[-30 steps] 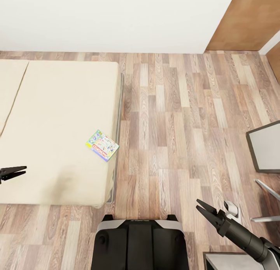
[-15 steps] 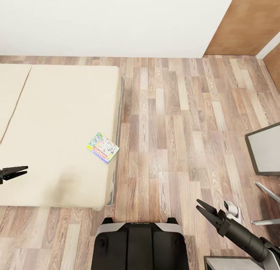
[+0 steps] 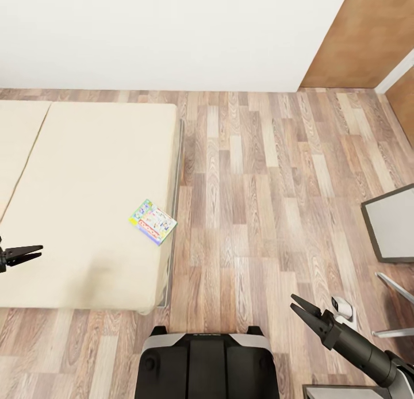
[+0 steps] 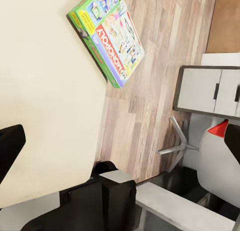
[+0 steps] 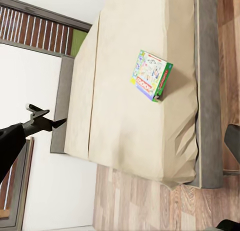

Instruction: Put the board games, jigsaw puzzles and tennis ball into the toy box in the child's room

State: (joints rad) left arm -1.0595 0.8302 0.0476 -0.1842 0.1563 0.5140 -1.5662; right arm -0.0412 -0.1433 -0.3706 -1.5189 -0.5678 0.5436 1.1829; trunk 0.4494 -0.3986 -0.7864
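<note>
The game box (image 3: 152, 222) is seen at the bed (image 3: 86, 175) edge, nearer the left gripper (image 3: 26, 254); both grippers' fingers are seen wide apart, w/ nothing held.

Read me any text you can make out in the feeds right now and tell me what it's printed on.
"MONOPOLY": white letters on a red band across the lid of the green board game lying at the edge of the bed.
Other small print and pictures on that lid: too small to read.
In the head view and the right wrist view the lid's lettering is blurred.
No other text readable.
</note>
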